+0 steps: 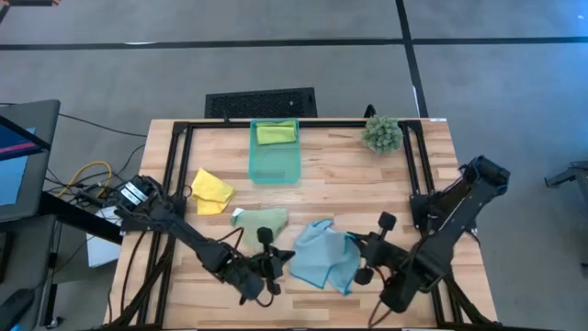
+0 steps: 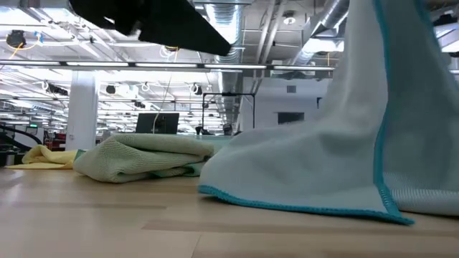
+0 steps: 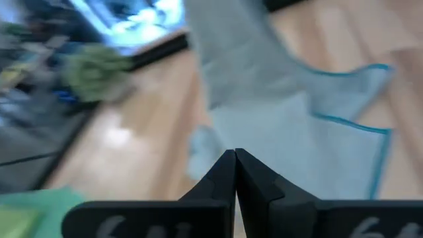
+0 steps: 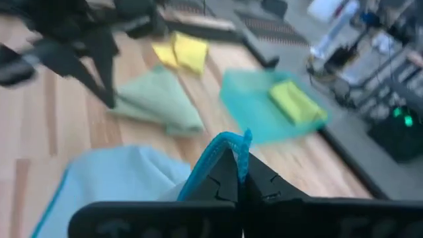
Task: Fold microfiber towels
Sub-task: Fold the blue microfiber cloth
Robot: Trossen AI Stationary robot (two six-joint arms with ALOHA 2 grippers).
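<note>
My right fingers point(image 4: 239, 173) pinched the teal hem of the soft, limp blue towel point(image 1: 322, 255) at the bench's point(image 1: 367, 184) front middle, while my left fingers point(image 3: 235, 173), closed on nothing, hovered beside it.

Light blue towel point(image 2: 315, 154): soft matt cloth, fine nap, stitched teal edge. 
Pale green towel point(image 2: 143, 159): matt cloth, plush folds. 
Yellow towel point(image 1: 211, 189): matt cloth. 
Bin point(image 1: 275, 164): translucent teal plastic, smooth. 
Table point(image 1: 349, 179): light wood, visible grain, satin sheen. 
Right gripper point(image 4: 236, 173) fingers: matt black plastic.
</note>
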